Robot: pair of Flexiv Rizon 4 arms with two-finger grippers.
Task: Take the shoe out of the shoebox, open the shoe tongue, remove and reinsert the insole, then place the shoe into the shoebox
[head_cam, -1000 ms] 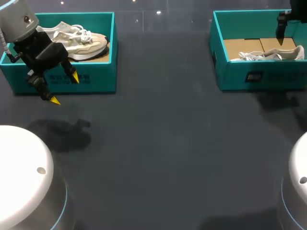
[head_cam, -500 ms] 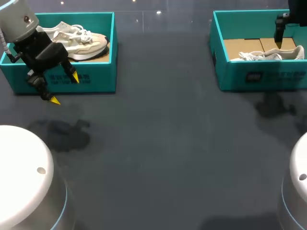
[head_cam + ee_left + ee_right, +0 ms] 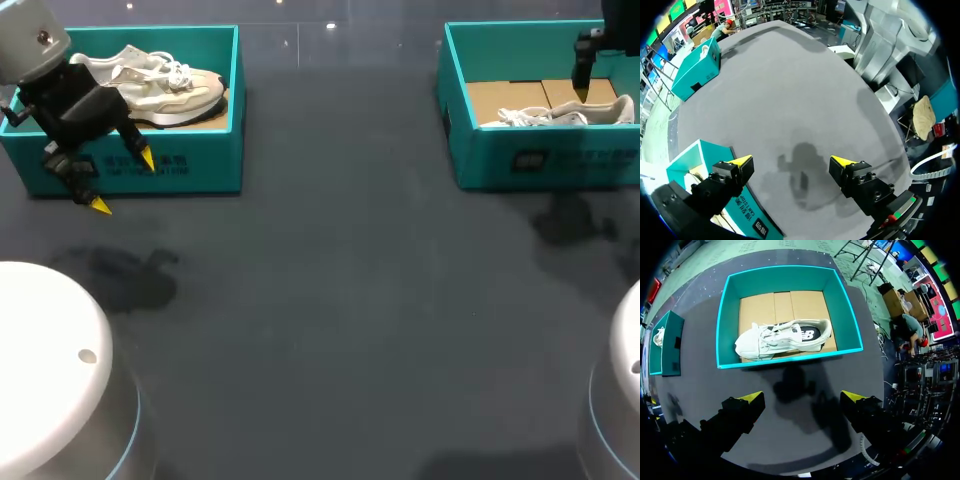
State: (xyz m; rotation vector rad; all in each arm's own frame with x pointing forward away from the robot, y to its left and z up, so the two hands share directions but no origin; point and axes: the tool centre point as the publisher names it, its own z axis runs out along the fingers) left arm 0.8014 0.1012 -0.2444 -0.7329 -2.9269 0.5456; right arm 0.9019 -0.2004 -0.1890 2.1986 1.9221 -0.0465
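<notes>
Dark grey table (image 3: 350, 300), matt and even, carries two teal shoeboxes at its far corners, well apart.

Item one, the left gripper (image 3: 792, 161): its fingers stand spread wide with nothing between them. Ahead of them the wrist view shows bare table and the gripper's own shadow (image 3: 800, 172). The gripper hangs by the front wall of the left shoebox (image 3: 200, 165). In the head view one yellow tip overlaps that wall and the other stands clear over the table. Inside the box lies the left shoe (image 3: 165, 85), pale cream with white laces, toe toward the table's middle and heel end partly hidden behind the arm.

Item two, the right gripper (image 3: 802, 396): its fingers are likewise wide apart and empty. It is held high, with the right shoebox (image 3: 785, 275) ahead of it. The right shoe (image 3: 782, 339), pale with white laces, lies lengthwise on the cardboard floor (image 3: 775, 305) close along the box's front wall. A shadow falls on the table just in front of that wall.

Against half a second ago, the left gripper has shifted a little toward the table's left edge, and its shadow has gone with it. The right gripper, both shoeboxes and both shoes are unchanged in position.
</notes>
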